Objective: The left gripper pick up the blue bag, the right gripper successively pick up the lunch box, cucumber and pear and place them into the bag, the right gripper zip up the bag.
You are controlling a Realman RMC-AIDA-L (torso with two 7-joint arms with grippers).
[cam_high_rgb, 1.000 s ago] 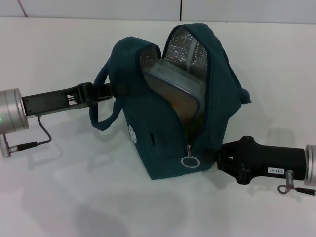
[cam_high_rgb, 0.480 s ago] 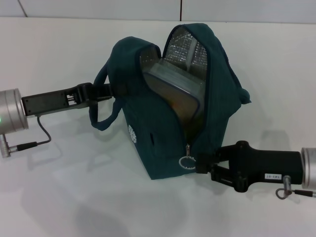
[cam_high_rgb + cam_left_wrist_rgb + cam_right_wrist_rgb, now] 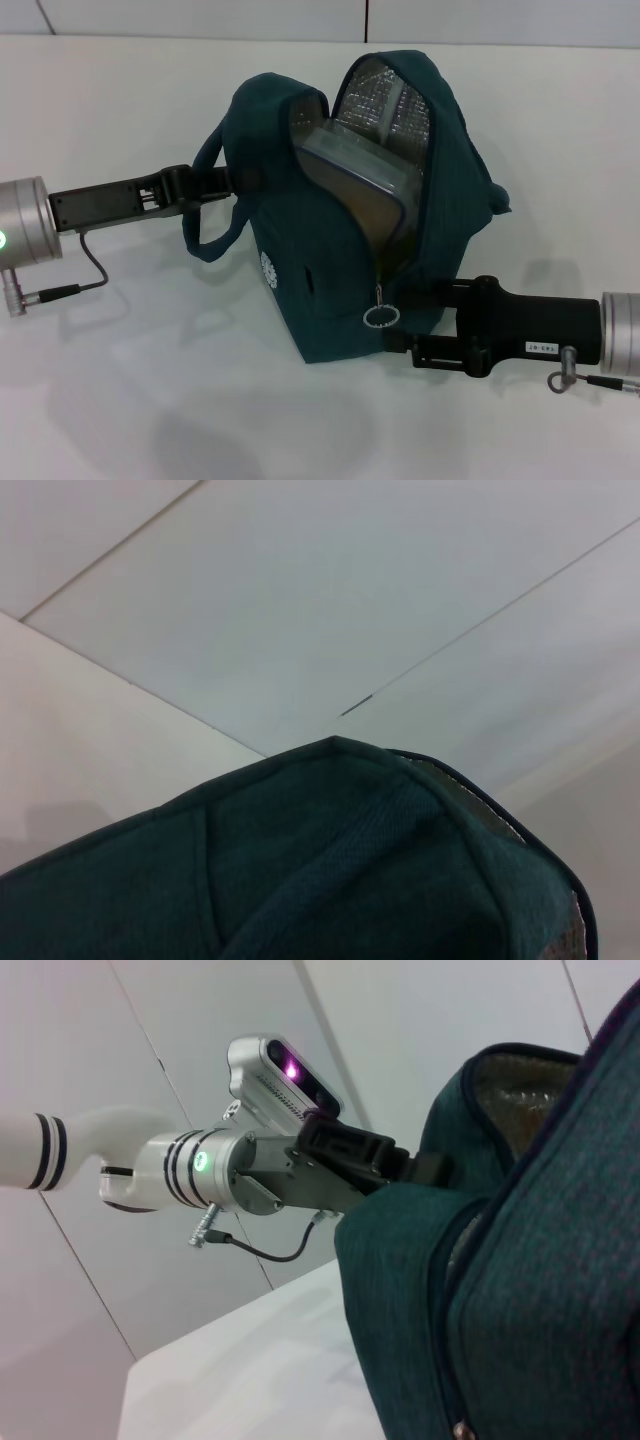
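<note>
Left gripper reaches in from the robot's left, level with the upper side of the blue bag, clamped on the bag's side fabric by the strap, which loops down below it. Right gripper sits low at the bag's front corner, just beside the zipper ring pull; fingers run along the fabric above and below the ring, they are apart, not pinched on anything. Bag stands upright on the white tabletop, zipper open from the top down the front edge, silver lining showing inside the raised flap. Lunch box, grey lid and translucent body, is tilted inside the bag and fills most of the opening. Cucumber and pear not visible in any view. Small white round logo on the bag's front face. Left wrist view shows only the bag's dark teal top edge against the wall. Right wrist view looks up past the bag's side at the left arm's gripper touching the bag's upper edge, green light on that wrist.
</note>
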